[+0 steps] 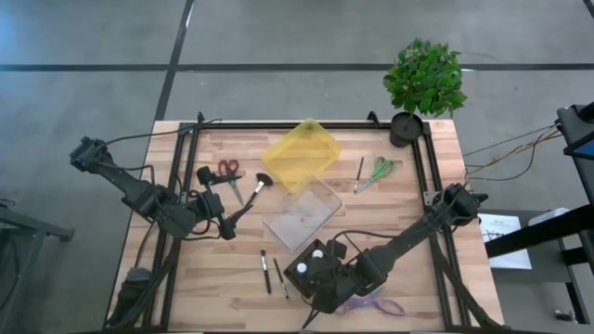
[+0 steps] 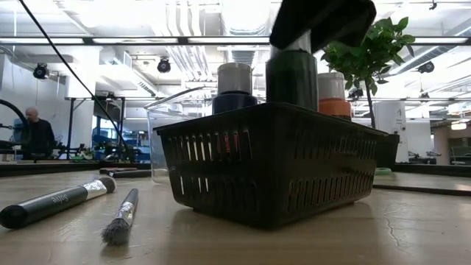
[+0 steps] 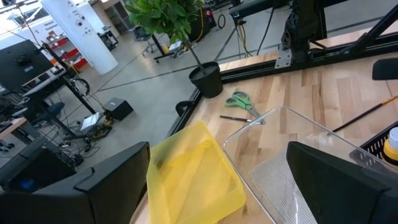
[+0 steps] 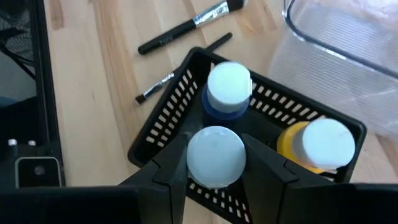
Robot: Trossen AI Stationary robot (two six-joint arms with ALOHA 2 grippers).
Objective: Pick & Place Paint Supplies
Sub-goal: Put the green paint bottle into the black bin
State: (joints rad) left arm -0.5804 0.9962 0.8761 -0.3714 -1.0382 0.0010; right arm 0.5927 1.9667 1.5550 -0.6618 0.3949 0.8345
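A black basket (image 2: 272,165) stands near the table's front edge and holds three white-capped paint bottles. The dark blue one (image 4: 227,93) and the orange one (image 2: 333,99) stand upright inside. My right gripper (image 4: 216,163) is shut on the green bottle (image 2: 292,77), whose lower end sits inside the basket. Two thin brushes (image 1: 265,271) (image 1: 280,276) lie flat on the table left of the basket. My left gripper (image 3: 217,186) waits open above the table's left middle, holding nothing. My right gripper pinches the green bottle's white cap (image 4: 216,149) between its two fingers, one on each side. The fingers come slanting down from above. The bottle stands upright with its lower part behind the basket wall, which hides whether it rests on the basket floor.
A clear container (image 1: 302,215) and a yellow tray (image 1: 302,153) lie behind the basket. Red scissors (image 1: 229,170) and a large brush (image 1: 258,186) lie at the left, green scissors (image 1: 379,170) with a thin brush (image 1: 359,174) at the right, purple scissors (image 1: 371,304) in front. A potted plant (image 1: 422,83) stands at the far right corner.
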